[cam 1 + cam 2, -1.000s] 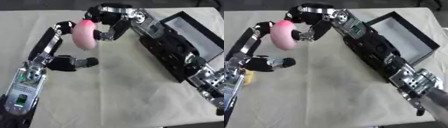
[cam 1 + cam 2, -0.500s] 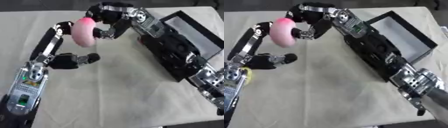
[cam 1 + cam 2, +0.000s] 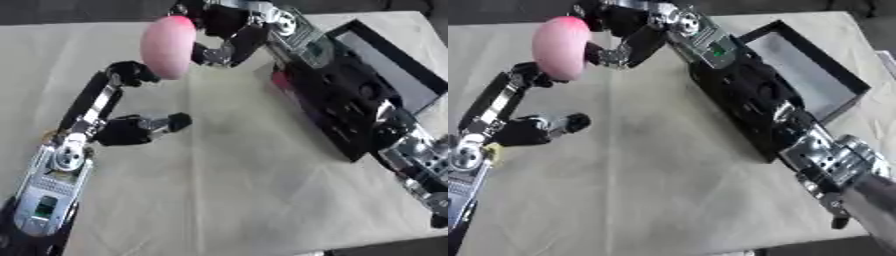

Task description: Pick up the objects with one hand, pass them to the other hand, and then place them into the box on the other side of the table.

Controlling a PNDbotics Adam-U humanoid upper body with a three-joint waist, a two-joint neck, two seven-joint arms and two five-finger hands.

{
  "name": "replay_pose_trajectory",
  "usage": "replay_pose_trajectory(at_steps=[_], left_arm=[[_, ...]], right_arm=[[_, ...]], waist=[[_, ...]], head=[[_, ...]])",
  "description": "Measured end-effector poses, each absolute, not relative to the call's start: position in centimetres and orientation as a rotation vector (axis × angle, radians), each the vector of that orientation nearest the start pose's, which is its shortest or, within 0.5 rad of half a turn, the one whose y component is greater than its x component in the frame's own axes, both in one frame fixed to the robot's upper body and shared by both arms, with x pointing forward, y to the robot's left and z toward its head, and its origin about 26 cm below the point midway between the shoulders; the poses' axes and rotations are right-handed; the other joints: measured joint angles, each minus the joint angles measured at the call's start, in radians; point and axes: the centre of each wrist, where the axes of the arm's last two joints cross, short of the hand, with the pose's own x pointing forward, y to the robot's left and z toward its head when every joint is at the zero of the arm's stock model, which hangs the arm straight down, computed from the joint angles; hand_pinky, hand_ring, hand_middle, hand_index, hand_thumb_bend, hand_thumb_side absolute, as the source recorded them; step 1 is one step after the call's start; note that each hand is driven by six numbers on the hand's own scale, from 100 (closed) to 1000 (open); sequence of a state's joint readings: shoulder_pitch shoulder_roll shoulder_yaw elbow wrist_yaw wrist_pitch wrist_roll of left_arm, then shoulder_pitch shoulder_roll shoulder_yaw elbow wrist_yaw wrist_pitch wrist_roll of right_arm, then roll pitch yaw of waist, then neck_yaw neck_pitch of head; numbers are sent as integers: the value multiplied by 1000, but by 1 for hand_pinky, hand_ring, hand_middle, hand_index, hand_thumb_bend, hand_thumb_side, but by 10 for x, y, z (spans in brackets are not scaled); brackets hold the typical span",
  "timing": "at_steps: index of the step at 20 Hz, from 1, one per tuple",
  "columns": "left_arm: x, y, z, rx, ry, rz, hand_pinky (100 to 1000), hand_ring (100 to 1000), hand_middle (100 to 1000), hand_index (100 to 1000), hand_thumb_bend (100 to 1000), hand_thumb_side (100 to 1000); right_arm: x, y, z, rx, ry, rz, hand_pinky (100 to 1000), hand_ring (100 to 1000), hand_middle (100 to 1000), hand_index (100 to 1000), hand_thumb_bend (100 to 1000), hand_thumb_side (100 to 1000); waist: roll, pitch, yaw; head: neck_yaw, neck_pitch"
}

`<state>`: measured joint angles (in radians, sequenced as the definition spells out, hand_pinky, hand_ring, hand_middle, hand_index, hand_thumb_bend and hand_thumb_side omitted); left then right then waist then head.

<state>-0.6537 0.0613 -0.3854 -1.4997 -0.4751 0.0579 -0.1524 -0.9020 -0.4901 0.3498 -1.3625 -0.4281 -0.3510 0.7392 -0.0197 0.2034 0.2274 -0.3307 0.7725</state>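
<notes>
A pink egg-shaped object (image 3: 168,47) hangs above the far part of the table. My right hand (image 3: 229,26) is shut on its right side, the arm reaching in across the table from the lower right. Beneath it my left hand (image 3: 122,131) is open. Its long fingers (image 3: 98,97) stretch up to the object's lower left end and its thumb (image 3: 168,122) points right. I cannot tell whether the fingertips touch the object. The black open box (image 3: 846,75) with a grey inside stands at the right, partly behind my right arm.
A beige cloth (image 3: 236,200) covers the table. Its near edge runs along the bottom of the views. My right forearm (image 3: 745,95) lies diagonally along the box's left wall. A small yellow bit (image 3: 490,150) shows by my left wrist.
My right hand has lifted the pink object higher and farther back. The tips of my left fingers now sit at its lower end instead of beside its middle.
</notes>
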Motion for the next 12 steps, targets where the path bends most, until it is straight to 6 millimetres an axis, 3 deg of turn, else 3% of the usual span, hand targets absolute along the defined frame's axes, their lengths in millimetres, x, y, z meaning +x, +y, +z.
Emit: replay_pose_trajectory(at_steps=[6,12], left_arm=[[367,81,157,121,-1994,-1066,806,762,643,745,831,630],[368,86,154,135,-1979,-1065,807,762,643,747,820,629]], right_arm=[[427,-212,251,594,-2097,1426,932,713,500,620,100,207],[424,-246,249,504,-2143,1358,919,704,490,605,100,204]], waist=[[0,0,-12],[0,-2,-25]], head=[[0,0],[0,0]])
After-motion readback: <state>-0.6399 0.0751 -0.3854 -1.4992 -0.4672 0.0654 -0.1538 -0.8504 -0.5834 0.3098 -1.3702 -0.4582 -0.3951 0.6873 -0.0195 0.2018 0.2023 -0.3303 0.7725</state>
